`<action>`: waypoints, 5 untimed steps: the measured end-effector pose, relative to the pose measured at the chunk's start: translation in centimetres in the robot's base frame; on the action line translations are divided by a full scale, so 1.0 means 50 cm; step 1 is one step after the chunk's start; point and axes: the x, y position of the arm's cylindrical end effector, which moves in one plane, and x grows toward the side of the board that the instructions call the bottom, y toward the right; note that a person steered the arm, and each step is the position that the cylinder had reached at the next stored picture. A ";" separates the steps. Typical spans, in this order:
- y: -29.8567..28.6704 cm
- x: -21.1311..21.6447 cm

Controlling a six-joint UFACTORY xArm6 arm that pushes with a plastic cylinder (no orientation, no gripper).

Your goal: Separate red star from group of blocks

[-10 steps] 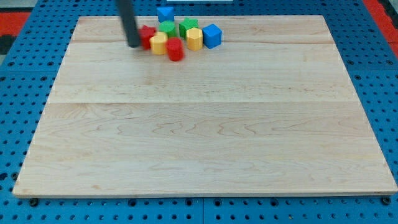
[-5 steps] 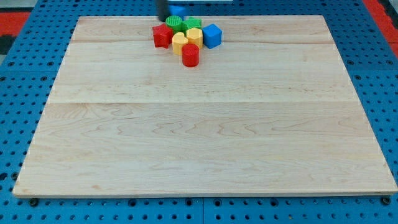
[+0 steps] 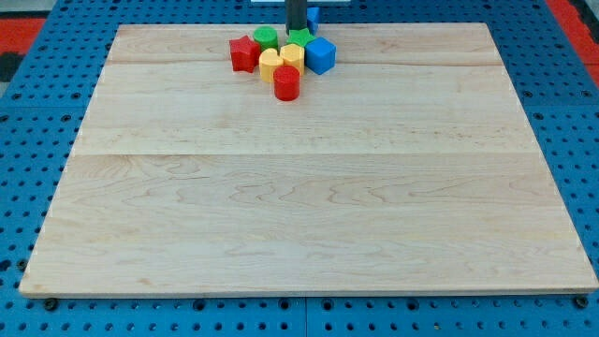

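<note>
The red star (image 3: 244,53) lies at the left edge of a tight cluster near the view's top of the wooden board (image 3: 309,187). It touches a green round block (image 3: 266,38) and a yellow block (image 3: 270,65). Another yellow block (image 3: 292,56), a red cylinder (image 3: 287,82), a blue cube (image 3: 320,54) and a green block (image 3: 299,38) make up the rest. My tip (image 3: 296,31) stands at the board's top edge, just above the green block and right of the red star. A blue block (image 3: 313,15) shows partly behind the rod.
Blue pegboard (image 3: 37,140) surrounds the board on all sides. Red areas show at the view's top corners (image 3: 19,28).
My tip went from left of the red star up and right along the cluster's top. The red star and neighbouring blocks shifted right early on, then stayed put.
</note>
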 end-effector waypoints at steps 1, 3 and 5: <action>0.006 0.000; 0.006 0.003; -0.168 0.002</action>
